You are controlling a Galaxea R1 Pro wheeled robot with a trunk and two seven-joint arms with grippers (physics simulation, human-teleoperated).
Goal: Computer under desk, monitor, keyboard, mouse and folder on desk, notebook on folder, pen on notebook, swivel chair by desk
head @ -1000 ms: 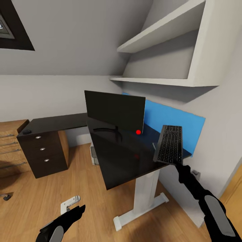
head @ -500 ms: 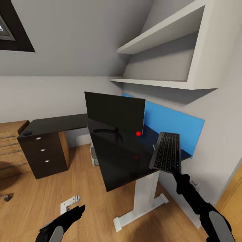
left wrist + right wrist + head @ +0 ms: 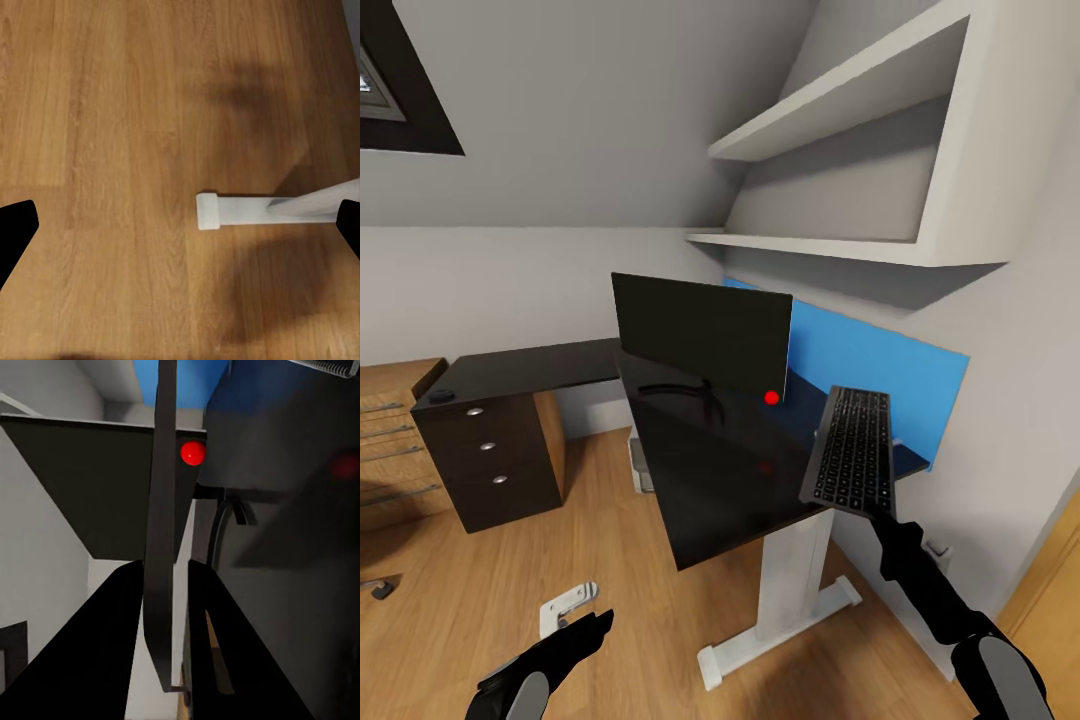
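Keyboard [image 3: 852,450] in right gripper [image 3: 166,585] above desk [image 3: 710,470], near monitor [image 3: 702,335].

The table [image 3: 730,470] and monitor [image 3: 700,340] are seen from above by the head view, facing the wall corner. The wooden floor [image 3: 112,112] and the table's white foot [image 3: 247,210] are viewed closely from the left wrist. The monitor [image 3: 97,487] is shared by the right wrist view, taken from close range.

glossy black desk [image 3: 700,470], dark-keyed keyboard [image 3: 852,450]
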